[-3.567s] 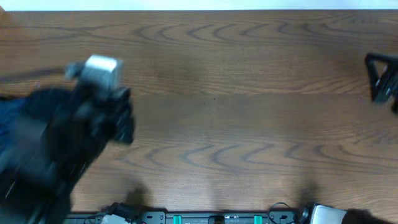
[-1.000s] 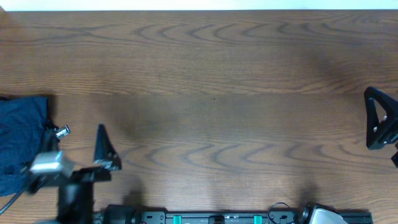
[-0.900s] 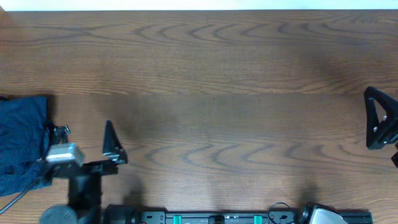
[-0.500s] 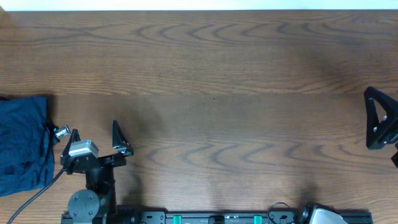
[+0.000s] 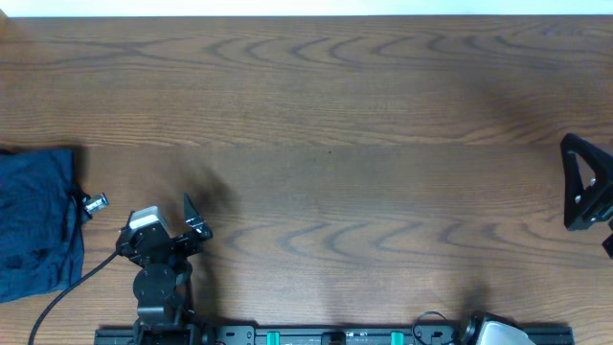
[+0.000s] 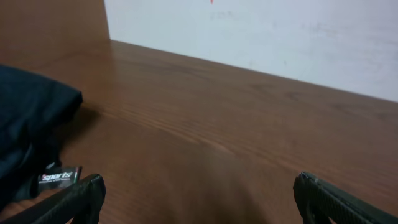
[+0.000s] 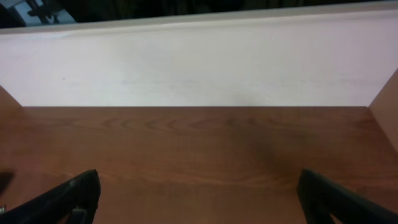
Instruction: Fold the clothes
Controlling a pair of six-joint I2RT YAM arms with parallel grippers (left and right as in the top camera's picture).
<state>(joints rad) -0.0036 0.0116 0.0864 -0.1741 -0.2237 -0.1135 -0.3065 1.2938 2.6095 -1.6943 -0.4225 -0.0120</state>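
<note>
Left gripper (image 6: 198, 200) hovers empty, jaws spread wide, just right of the navy shorts (image 5: 36, 220), which lie at the table's (image 5: 335, 115) left edge. Right gripper (image 5: 584, 196) is likewise agape, far right. The cloth looks limp and light (probably best pinched at a hem corner). Its tag (image 6: 59, 177) reads "Sports".

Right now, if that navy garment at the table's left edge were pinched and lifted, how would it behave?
Probably floppy: the navy garment lies in soft wrinkles and rounded folds, so it would likely sag and unfold. Pushed across the smooth wooden table, it would probably bunch up rather than slide whole.
</note>
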